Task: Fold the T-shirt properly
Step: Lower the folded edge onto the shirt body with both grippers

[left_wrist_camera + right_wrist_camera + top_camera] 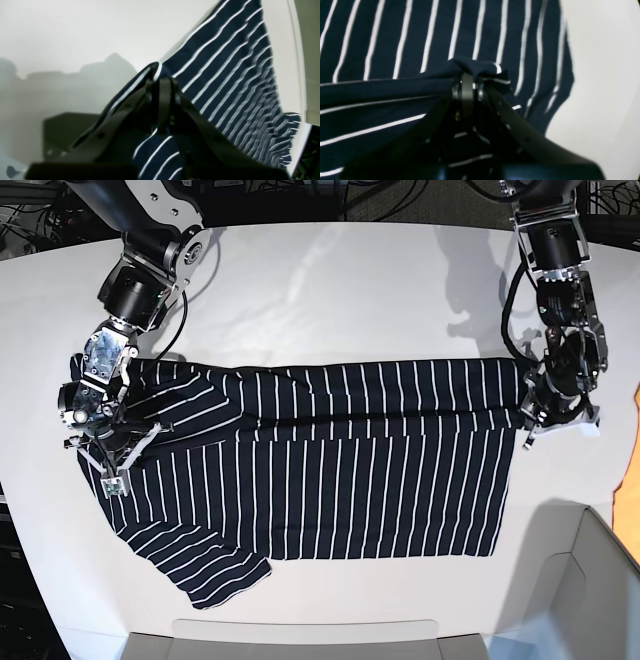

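— One garment only: the T-shirt (pixel 330 470), soft dark navy cloth with thin white stripes, spread across the middle of the white surface (pixel 330 290). Its far portion is folded over toward the near side, making a long straight edge from left to right.

— Texture?

— Mostly flat, rippled into fine waves near the right end in the left wrist view. One sleeve sticks out at the near left.

— How many arms?

— Two. The left gripper (pixel 160 75), on the scene's right, has its black fingers (pixel 163 100) pressed together, pinching a bunched stripe of cloth. The right gripper (pixel 467 82), on the scene's left, pinches a puckered fold likewise.

— Anything else around?

— A pale grey bin (pixel 560 600) at the near right corner, apart from the shirt, and dark cables beyond the far edge.
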`<state>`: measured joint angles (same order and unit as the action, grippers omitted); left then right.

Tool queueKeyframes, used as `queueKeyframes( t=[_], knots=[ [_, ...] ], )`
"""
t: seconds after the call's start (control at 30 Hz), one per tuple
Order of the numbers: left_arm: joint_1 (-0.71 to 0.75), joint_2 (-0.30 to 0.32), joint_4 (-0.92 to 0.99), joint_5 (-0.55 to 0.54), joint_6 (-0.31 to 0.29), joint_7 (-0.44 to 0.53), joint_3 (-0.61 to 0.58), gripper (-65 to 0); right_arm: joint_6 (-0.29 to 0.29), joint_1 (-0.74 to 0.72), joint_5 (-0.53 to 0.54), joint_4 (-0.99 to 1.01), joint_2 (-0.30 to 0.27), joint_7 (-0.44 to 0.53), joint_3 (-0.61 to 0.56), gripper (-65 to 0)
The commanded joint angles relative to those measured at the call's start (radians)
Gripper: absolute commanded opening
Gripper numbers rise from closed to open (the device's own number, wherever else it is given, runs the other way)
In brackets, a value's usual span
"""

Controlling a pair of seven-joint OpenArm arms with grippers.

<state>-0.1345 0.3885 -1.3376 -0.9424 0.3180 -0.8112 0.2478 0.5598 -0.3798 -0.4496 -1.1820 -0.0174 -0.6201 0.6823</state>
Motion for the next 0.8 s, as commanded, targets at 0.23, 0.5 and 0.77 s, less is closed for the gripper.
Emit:
queueKeyframes(
  t=[0.23, 0.5, 0.77],
  knots=[
    [-0.067, 0.039, -0.016, 0.0, -0.01, 0.013, -0.081, -65.0, -0.008, -0.052, 0.007, -0.017, -0.014, 0.027, -0.006, -65.0],
    [-0.09, 0.046, -0.016, 0.0, -0.006, 0.014, -0.133, -49.5, -0.008, -0.051, 0.007, -0.017, -0.013, 0.026, -0.008, -58.7],
    [-0.078, 0.051, -0.046, -0.007, -0.006, 0.011, -0.106, -45.3, -0.001, -0.048, 0.007, -0.059, -0.014, 0.024, -0.002, -36.9]
  ],
)
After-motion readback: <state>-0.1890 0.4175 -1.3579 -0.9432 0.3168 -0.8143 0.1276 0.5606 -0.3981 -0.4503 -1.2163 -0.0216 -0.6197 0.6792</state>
